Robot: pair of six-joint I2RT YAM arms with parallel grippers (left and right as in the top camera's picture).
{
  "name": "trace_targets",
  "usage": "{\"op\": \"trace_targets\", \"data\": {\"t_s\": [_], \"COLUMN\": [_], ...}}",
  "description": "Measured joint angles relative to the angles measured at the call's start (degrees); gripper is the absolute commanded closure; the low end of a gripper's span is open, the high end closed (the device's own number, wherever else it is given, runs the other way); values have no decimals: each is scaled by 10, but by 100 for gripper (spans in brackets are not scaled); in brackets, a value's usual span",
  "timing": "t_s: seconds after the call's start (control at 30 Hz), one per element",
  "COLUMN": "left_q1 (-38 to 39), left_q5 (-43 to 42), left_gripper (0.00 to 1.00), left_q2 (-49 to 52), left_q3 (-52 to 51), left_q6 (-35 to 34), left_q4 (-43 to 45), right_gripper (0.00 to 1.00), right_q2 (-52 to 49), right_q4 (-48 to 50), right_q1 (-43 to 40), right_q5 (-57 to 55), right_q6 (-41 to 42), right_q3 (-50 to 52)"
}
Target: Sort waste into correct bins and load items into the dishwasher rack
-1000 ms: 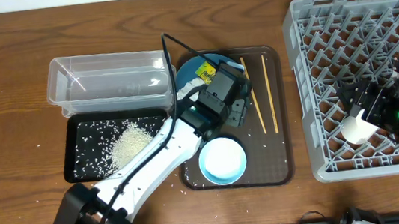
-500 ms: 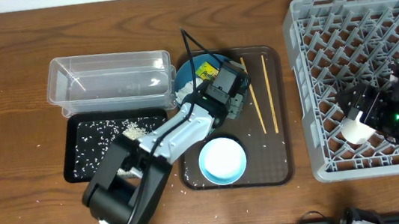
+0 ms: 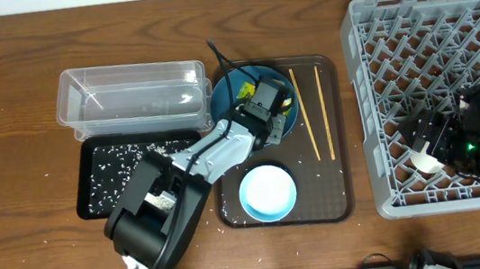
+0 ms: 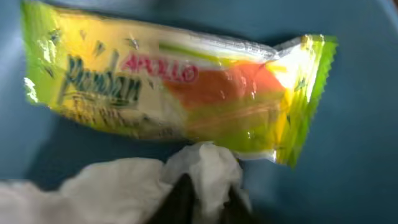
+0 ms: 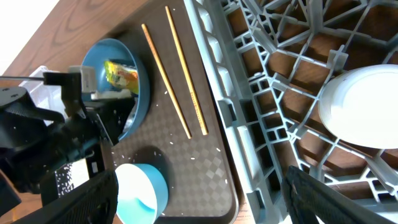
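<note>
Left wrist view: the left gripper (image 4: 205,202) looks pinched on the crumpled white tissue (image 4: 118,186), which touches the Apollo snack wrapper (image 4: 174,93) on the blue plate (image 4: 360,155). It should lift gently, without dragging the wrapper. The right gripper (image 5: 202,199) gapes open above the dishwasher rack (image 5: 249,118).

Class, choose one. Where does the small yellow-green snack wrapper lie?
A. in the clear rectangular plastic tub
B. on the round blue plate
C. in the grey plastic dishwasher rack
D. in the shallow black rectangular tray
B: the yellow-green snack wrapper lies on the round blue plate, next to the crumpled white tissue; the left wrist view shows blue surface around it.
</note>
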State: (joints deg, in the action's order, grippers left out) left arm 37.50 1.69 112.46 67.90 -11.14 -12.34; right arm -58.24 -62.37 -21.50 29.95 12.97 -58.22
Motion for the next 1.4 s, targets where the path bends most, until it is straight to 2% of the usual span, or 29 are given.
{"op": "trace_targets", "data": {"t_s": [0.1,0.27,0.43,0.57,0.67,0.73,0.8,0.87,0.93,1.07,1.23,1.4], "left_q1": [0,-19,-94,-168,-219,-244,-256,-262,-262,-247,-176,-99], "left_q5": [-13,-23,-28,-28,-26,-26,-26,-26,-31,-61,-78,-64], "left_gripper": [94,94,94,91,76,72,44,34,29,28,28,28], "left_q2": [-25,-129,-217,-222,-208,-197,-190,-188,-188,-188,-182,-121], "left_q3": [0,3,21,23,23,23,23,23,23,23,22,22], "left_q6": [-9,-11,-6,0,9,7,9,10,9,9,16,24], "left_q4": [-38,-71,-65,-45,-32,-25,-23,-23,-23,-27,-47,-23], "right_gripper": [18,18,18,18,18,18,18,18,18,18,18,17], "right_q2": [0,0,0,0,0,0,0,0,0,0,0,0], "right_q4": [1,12,18,18,18,18,18,18,18,20,23,28], "right_q1": [0,0,0,0,0,0,0,0,0,0,0,0], "right_q5": [0,0,0,0,0,0,0,0,0,0,0,0], "right_q6": [0,0,0,0,0,0,0,0,0,0,0,0], "right_q3": [0,1,1,1,1,1,1,1,1,1,1,1]}}
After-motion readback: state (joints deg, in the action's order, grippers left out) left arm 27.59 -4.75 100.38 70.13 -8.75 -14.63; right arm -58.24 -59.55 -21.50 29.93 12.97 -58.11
